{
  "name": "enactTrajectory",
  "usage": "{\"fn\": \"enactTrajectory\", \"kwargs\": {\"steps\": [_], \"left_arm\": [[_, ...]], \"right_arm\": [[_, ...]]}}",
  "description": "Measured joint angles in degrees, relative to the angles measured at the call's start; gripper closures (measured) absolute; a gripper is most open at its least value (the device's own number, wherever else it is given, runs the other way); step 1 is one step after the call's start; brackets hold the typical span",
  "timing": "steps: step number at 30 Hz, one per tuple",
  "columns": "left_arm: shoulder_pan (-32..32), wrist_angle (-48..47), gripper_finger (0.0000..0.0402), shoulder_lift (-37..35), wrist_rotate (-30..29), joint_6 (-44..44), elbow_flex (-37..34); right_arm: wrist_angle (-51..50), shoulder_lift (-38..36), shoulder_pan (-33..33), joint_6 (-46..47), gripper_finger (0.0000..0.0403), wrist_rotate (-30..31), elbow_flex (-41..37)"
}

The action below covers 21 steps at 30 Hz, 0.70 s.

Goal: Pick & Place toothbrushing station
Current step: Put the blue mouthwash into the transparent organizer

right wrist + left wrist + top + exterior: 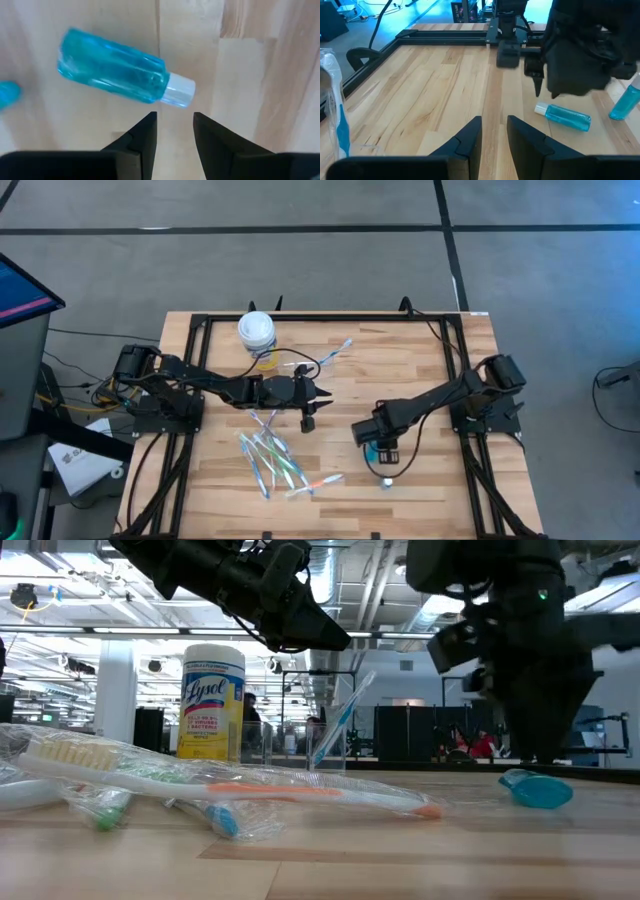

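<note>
The right gripper points down at the right half of the wooden table, just over a small blue tube lying on its side with its white cap toward the fingers; the jaws stand slightly apart with bare wood between them, holding nothing and not touching the tube. From above the arm covers most of the tube, but in the low view it is plainly visible below the gripper's dark bulk. A second small blue item lies just beside it, cut off at the edge of the right wrist view and too unclear to name. The left gripper hangs over the middle of the table, its jaws parted by a narrow gap and empty. A loose pile of wrapped toothbrushes lies on the near left part of the table. A clear plastic cup stands farther back with one toothbrush leaning in it, beside a yellow Lysol canister; in the high view the cup is hard to make out.
</note>
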Motion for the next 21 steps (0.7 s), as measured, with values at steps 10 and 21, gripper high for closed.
{"fn": "enactTrajectory", "kwargs": {"steps": [10,21], "left_arm": [[0.02,0.00,0.0315,0.00,0.00,-0.44,0.01],[-0.04,0.00,0.0315,0.00,0.02,-2.90,0.02]], "right_arm": [[4.45,-7.01,0.53,26.11,0.0285,-0.86,0.02],[9.02,-7.12,5.19,49.06,0.0285,4.50,-2.44]]}}
